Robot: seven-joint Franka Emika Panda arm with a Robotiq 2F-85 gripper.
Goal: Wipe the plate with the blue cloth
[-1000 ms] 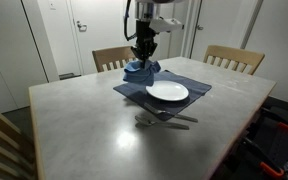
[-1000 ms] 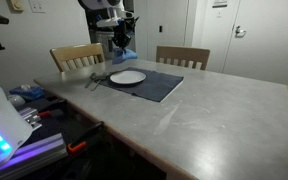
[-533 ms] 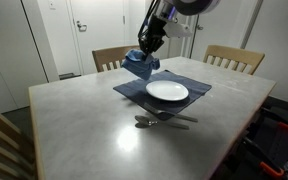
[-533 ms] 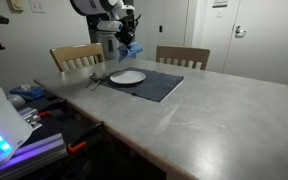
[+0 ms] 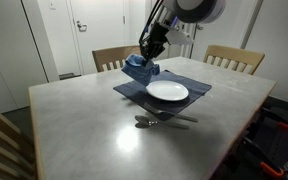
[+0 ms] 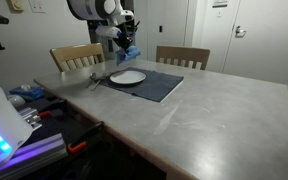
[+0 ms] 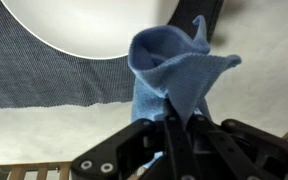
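In an exterior view, the gripper (image 5: pixel 149 52) holds the blue cloth (image 5: pixel 139 67) up off the mat (image 5: pixel 132 89), as it did a second ago. It hangs beside the plate (image 5: pixel 167 91), with open surface (image 5: pixel 79 125) in front. In the wrist view, the gripper (image 7: pixel 179 120) pinches the cloth (image 7: pixel 174 75) near the plate's rim (image 7: pixel 84 30).

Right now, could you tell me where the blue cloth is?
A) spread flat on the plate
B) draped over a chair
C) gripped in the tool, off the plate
C: in the wrist view the blue cloth is bunched in the shut tool, and the white plate beside it is bare.
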